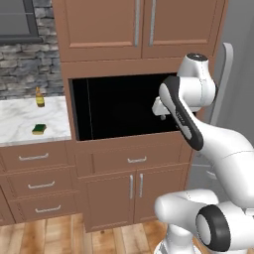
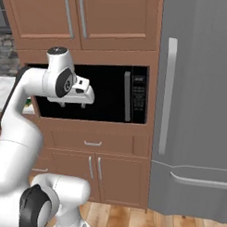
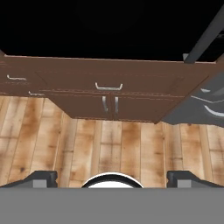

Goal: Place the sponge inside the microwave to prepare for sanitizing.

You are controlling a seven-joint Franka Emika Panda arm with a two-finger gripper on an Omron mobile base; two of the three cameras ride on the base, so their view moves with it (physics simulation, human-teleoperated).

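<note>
My white, dark-jointed arm (image 1: 198, 134) rises from its rounded base, bends at a raised elbow and reaches forward at about chest height. The wrist is turned so that my tool (image 2: 72, 104) points downward, its two small dark fingers (image 3: 43, 178) standing well apart with nothing between them. In the hand view, both tips sit at the lower edge, facing the floor.

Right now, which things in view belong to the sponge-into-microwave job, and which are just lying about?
Belongs to the job:
sponge, lying on the marble counter
microwave, door shut
gripper, open, empty, in front of the microwave

Just lying about:
amber bottle at the back of the counter
fridge
upper cabinets
drawers
</note>
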